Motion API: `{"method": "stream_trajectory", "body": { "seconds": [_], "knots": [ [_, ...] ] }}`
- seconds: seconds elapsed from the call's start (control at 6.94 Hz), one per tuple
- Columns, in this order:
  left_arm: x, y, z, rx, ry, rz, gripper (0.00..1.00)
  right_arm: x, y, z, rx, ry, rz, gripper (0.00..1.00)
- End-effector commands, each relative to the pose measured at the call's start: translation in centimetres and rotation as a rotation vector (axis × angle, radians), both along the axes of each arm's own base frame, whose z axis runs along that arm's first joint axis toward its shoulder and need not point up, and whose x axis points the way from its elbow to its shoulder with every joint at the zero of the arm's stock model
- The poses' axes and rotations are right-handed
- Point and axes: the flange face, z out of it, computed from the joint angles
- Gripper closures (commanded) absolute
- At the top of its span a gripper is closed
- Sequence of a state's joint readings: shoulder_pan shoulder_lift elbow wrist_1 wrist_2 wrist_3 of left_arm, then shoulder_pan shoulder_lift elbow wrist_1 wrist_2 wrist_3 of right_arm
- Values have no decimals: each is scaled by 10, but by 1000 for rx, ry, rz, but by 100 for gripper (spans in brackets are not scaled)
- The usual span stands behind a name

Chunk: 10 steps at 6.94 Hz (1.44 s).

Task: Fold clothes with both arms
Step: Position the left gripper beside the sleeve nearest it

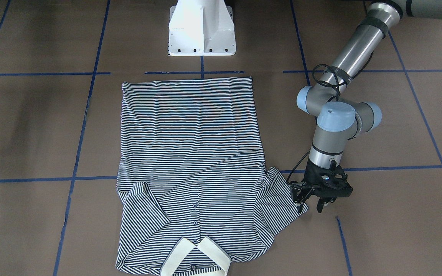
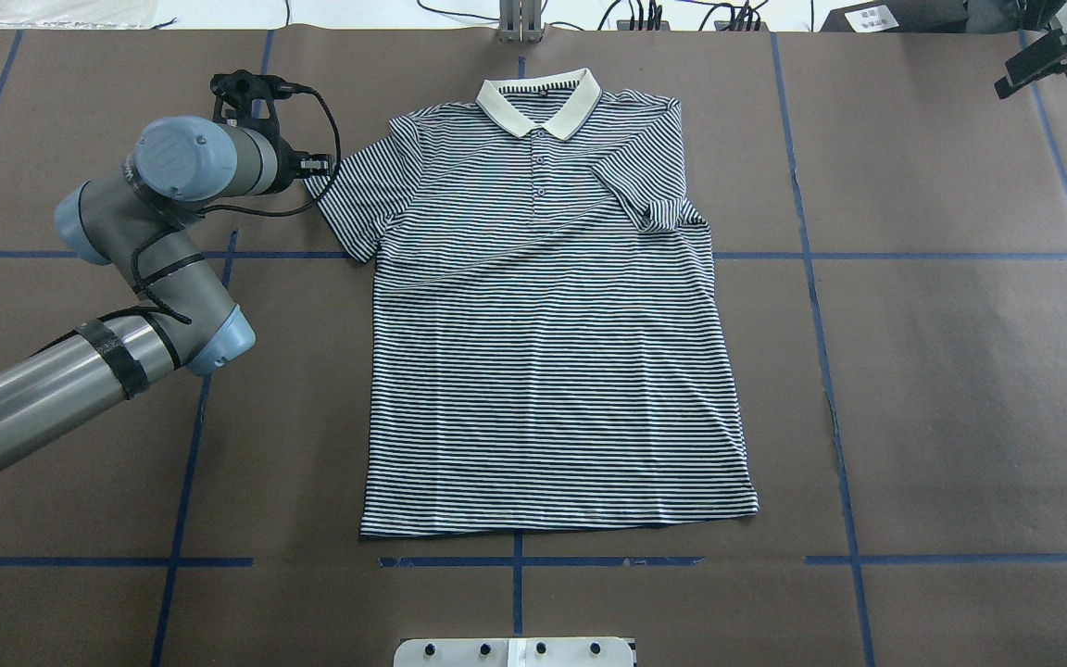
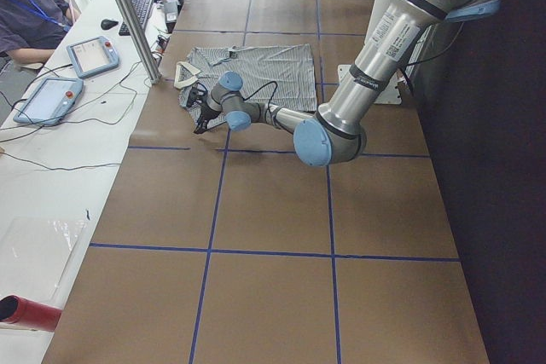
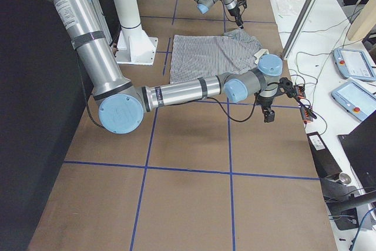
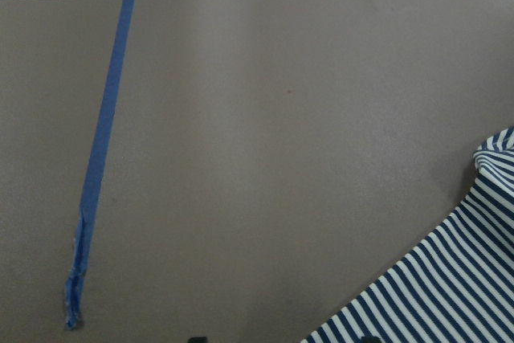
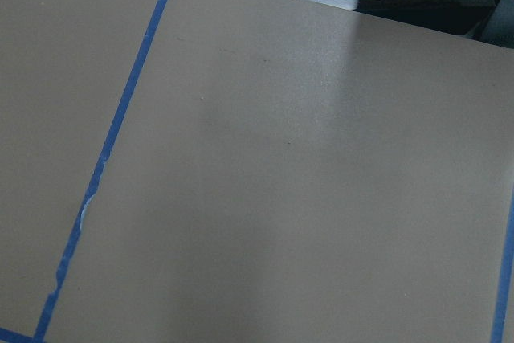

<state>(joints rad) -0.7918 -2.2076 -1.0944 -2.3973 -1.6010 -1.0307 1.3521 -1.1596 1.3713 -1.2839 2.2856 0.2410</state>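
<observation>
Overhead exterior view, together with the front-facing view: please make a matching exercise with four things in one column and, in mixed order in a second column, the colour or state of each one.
Things
1. collar
2. left gripper
3. sleeve away from the left gripper
4. tape lines

Colour or state
a. blue
b. folded onto the chest of the shirt
c. cream
d. open, at the edge of the spread sleeve

Pairs: 1-c, 2-d, 3-b, 4-a
</observation>
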Motion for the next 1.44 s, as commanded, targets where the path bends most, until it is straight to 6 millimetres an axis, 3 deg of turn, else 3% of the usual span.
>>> {"method": "stream_trajectory", "body": {
  "seconds": [0.0, 1.3],
  "knots": [
    [1, -3, 10, -5, 6, -6, 40, 0, 0, 0, 1, 0, -2, 0],
    [6, -3, -1, 2, 21, 3, 47, 0, 3, 7, -10, 2, -1, 0]
  ]
}}
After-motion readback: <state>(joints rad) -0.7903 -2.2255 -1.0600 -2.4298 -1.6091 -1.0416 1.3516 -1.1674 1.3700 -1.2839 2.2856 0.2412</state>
